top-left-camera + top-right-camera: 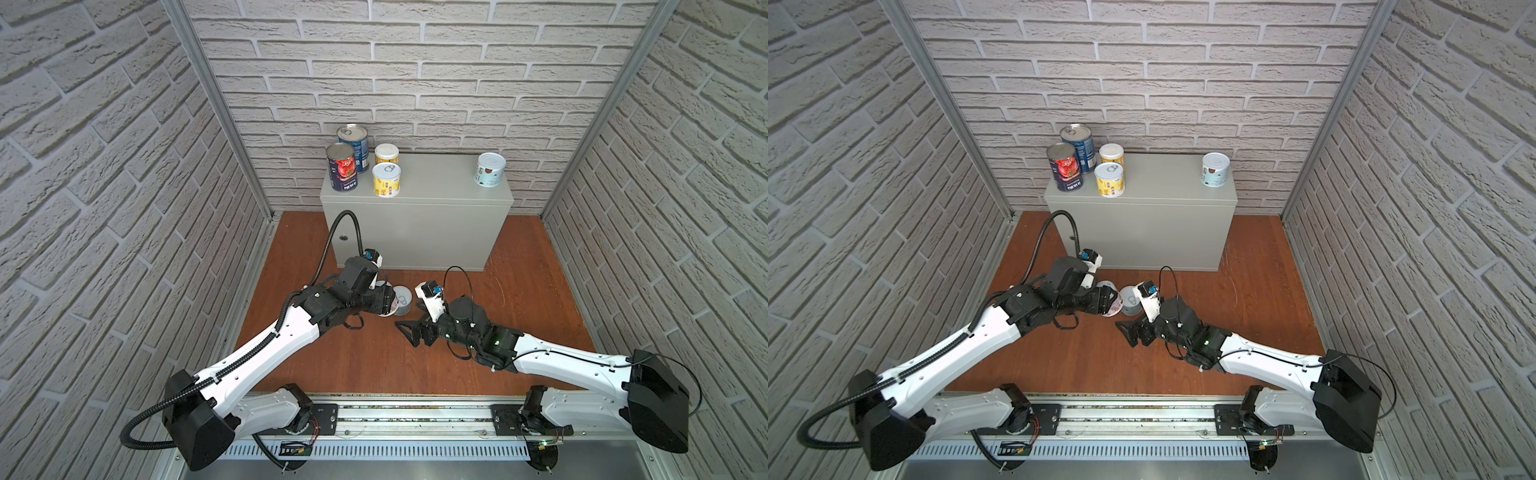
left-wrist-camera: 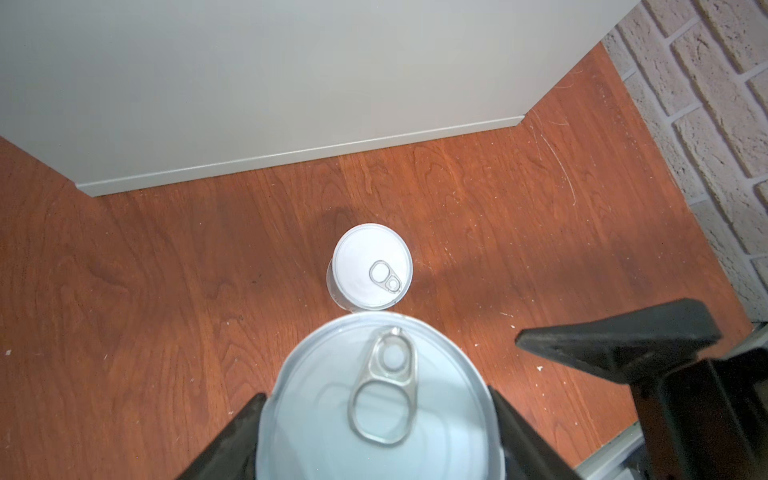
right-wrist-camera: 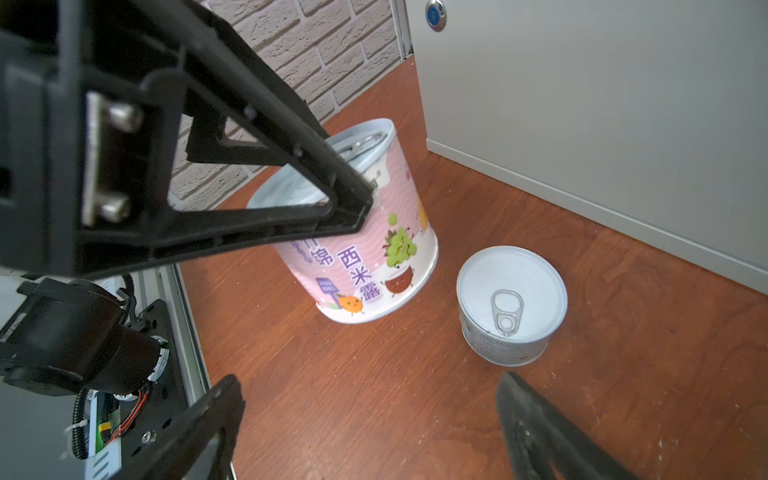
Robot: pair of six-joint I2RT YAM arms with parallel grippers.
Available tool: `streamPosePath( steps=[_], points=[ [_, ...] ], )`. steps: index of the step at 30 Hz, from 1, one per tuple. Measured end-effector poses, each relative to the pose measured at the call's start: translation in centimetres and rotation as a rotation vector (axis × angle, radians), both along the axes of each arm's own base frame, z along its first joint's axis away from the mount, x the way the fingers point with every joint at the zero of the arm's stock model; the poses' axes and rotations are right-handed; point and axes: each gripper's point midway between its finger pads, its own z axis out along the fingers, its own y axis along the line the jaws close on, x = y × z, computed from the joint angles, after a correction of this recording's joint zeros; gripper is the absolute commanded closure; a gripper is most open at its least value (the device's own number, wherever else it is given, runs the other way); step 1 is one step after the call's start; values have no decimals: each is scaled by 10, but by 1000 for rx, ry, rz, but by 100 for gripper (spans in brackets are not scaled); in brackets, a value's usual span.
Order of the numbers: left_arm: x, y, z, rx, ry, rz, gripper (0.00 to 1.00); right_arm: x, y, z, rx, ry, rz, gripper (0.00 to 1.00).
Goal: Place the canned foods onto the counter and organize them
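Our left hand [image 2: 376, 395] pinches the pink can [image 3: 365, 257] by its sides, fingers pressed to the label near the lid. The can hangs tilted, low before the tabletop [image 1: 436, 178]; its base is clear of the floor [image 1: 519, 299]. Our right hand [image 3: 370, 380] is spread and empty, just short of the pale blue can [image 3: 511, 299] upright on the floor before the tabletop's front. On the tabletop's left end stand the tomato can [image 1: 343, 168], the blue can [image 1: 353, 143] and two yellow ones; its right end holds one more. We judge the lift should level the can, rise above the tabletop's front edge, then settle in its bare middle beside the front yellow can [image 1: 386, 178].
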Motion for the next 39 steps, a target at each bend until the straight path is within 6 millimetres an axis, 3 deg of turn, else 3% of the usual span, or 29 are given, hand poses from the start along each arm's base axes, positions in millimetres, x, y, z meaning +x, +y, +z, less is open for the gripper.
streamPosePath(
  steps=[9, 21, 35, 39],
  points=[
    [-14, 4, -8, 5, 70, -20, 49, 2, 14, -8, 9, -10, 32, 4],
    [-28, -17, -5, -111, 151, -83, 49, 2, 19, -3, 25, -36, 50, 5],
    [-27, -40, -18, -172, 211, -122, 49, 7, 23, -6, 18, -44, 46, 6],
    [-28, -42, -18, -179, 219, -129, 49, 9, 22, -7, 8, -50, 39, 12]
  ],
)
